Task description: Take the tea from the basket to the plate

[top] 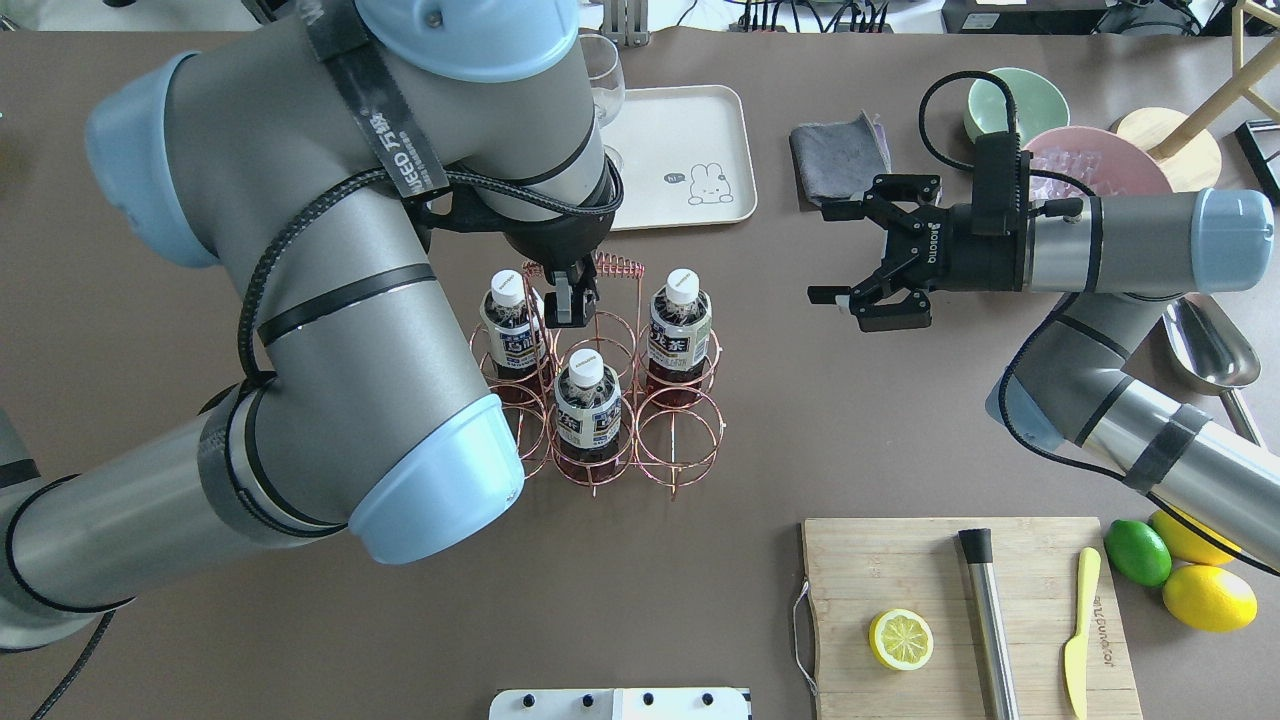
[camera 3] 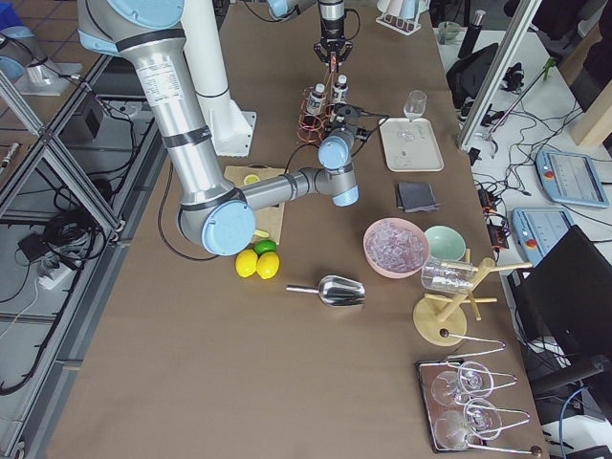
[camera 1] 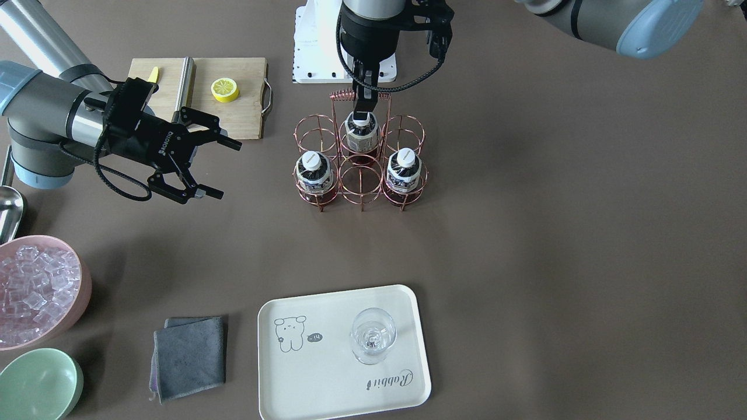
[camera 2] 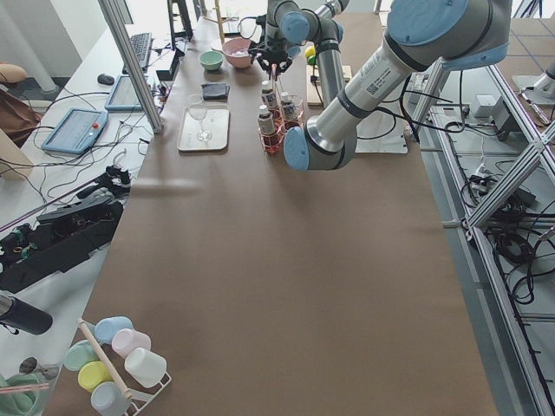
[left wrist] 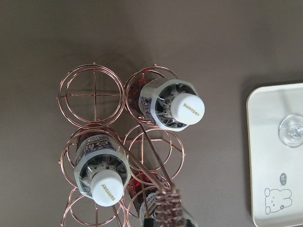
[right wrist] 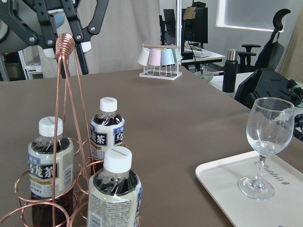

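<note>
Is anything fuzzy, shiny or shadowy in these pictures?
Left wrist view: the basket handle sits close to the lens and looks fuzzy, but the bottle caps are sharp enough to read. Front-facing view: the cloth casts a soft shadow, and the glass has bright glints. Right wrist view: the window is washed out white.
</note>
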`<state>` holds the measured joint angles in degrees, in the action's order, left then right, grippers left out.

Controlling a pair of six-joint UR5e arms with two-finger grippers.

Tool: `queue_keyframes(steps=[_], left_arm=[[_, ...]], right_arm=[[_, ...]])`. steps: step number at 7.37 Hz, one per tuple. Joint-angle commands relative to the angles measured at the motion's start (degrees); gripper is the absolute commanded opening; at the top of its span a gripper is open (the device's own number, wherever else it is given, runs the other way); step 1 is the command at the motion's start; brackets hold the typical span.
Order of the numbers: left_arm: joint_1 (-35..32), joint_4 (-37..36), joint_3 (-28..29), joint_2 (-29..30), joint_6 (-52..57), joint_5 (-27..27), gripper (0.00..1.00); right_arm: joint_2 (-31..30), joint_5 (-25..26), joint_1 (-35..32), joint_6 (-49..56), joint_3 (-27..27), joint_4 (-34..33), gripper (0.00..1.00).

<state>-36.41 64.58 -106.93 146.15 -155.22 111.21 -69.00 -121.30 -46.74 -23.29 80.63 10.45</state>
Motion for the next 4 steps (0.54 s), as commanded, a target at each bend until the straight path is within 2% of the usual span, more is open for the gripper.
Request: queue_keyframes(steps=[1, 4], left_arm=[[-0.06, 0.19, 0.05, 0.18, -0.43, -0.03, 0.0], [-0.06, 0.19, -0.04, 0.01, -0.44, -0.03, 0.0]], right_arm=[[1.93, 0.53, 2.96, 0.0, 0.32, 0.01, 0.99], [4.05, 1.15, 5.87, 0.0, -0.12, -0.17, 0.99]])
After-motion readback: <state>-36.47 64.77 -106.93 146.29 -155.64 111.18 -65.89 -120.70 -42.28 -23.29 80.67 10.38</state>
